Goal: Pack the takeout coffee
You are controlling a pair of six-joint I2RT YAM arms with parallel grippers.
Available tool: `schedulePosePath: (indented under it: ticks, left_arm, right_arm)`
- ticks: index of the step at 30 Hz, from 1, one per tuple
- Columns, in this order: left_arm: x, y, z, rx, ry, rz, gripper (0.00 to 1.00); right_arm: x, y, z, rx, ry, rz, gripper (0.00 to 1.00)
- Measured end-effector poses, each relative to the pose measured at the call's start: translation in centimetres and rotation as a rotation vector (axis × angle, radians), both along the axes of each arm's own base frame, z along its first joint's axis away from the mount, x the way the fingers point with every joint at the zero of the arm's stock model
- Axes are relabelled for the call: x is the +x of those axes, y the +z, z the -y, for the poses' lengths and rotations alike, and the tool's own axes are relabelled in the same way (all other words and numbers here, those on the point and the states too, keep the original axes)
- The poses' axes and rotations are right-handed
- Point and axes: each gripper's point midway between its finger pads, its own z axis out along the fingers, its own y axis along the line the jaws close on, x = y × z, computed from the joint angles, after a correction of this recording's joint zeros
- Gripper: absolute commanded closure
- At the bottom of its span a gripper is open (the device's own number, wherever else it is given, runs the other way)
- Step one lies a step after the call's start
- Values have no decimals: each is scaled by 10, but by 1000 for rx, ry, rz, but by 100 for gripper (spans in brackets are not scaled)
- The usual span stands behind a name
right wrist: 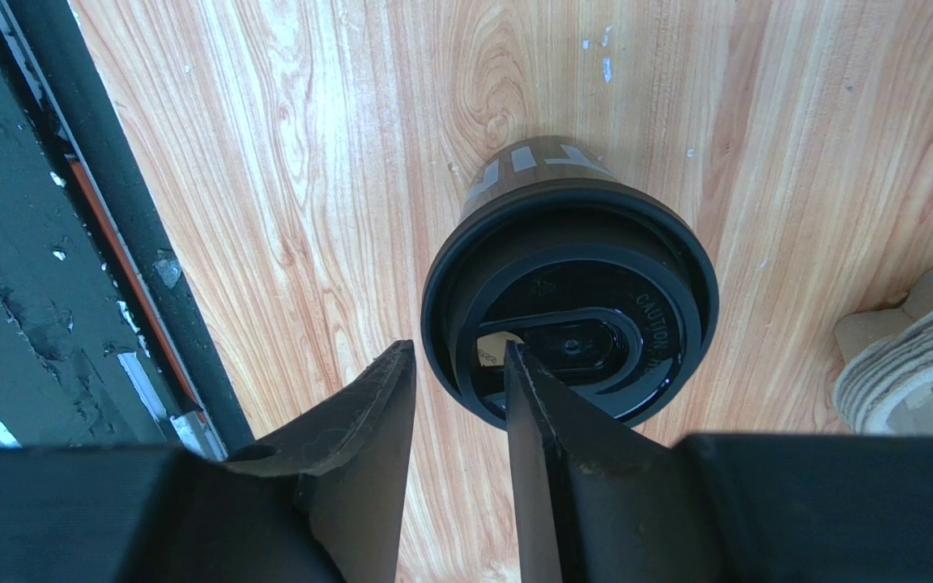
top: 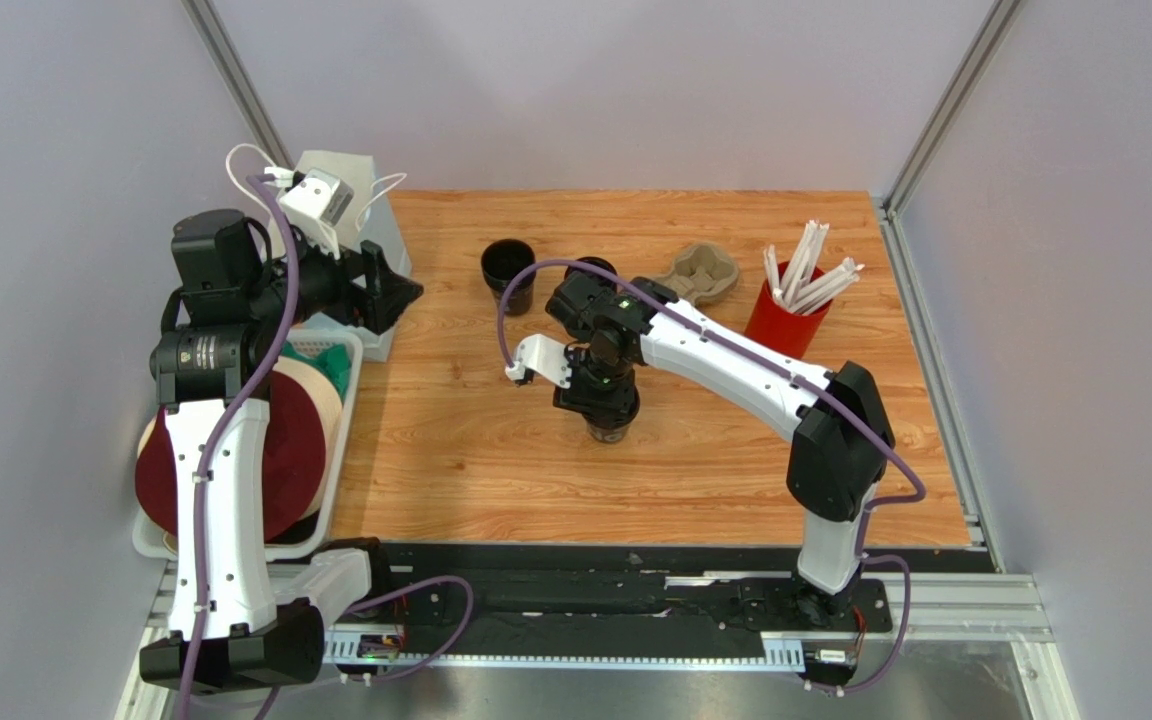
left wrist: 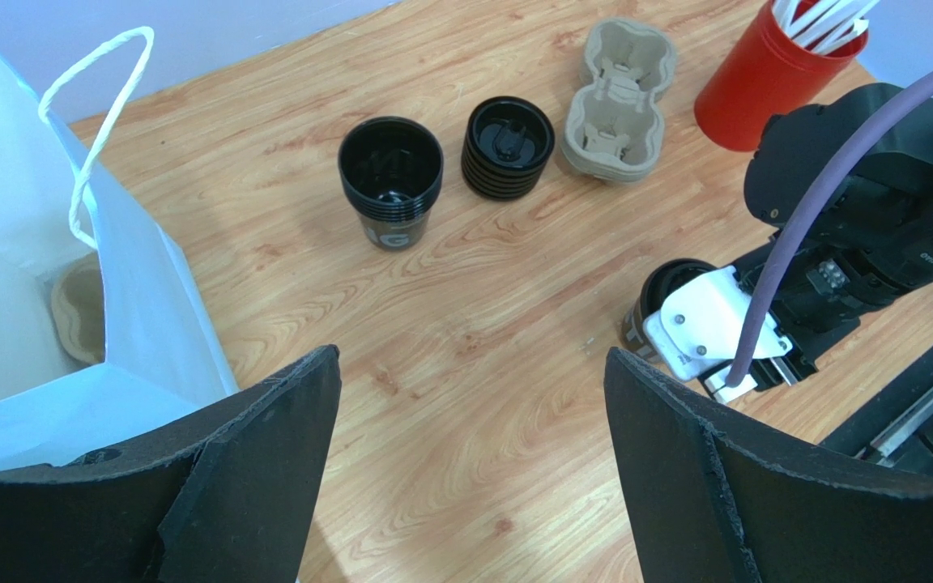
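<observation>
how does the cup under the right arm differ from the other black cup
The lidded cup is closed on top; the open cup is uncovered. The lidded cup stands mid-table under the right pincer; the open cup stands farther back beside the lid stack. Both are black and upright.

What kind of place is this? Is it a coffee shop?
Probably a robot practice bench set up like a takeout counter: a walled wooden table, black cup, stack of lids, white paper bag.
</observation>
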Motion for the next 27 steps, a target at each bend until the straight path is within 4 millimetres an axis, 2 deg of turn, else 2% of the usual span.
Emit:
schedulePosePath:
  ticks: [3,9,14,16,20,24,27]
  left_arm:
    - [0,0,0,-1,0,0,12]
    - [0,0,-1,-1,1,0,12]
    - [0,1,2,-9,-12,4,12]
    - [0,1,4,-20,-27,-2,12]
    - [5,-4,10,-50,-65,-34,12]
    - [11,-14,21,-65,-113,-77,12]
    - [9,-22,41,-52,-182,-98,11]
  right_arm:
    - [0,3,0,6,0,4,70]
    - [0,3,0,6,0,5,71]
    - [-1,10,1,19,0,16,67]
    - [2,24,2,48,-10,40,58]
    - [9,70,7,161,-51,113,44]
    - [19,125,36,312,-159,192,39]
    - [23,148,61,410,-255,227,39]
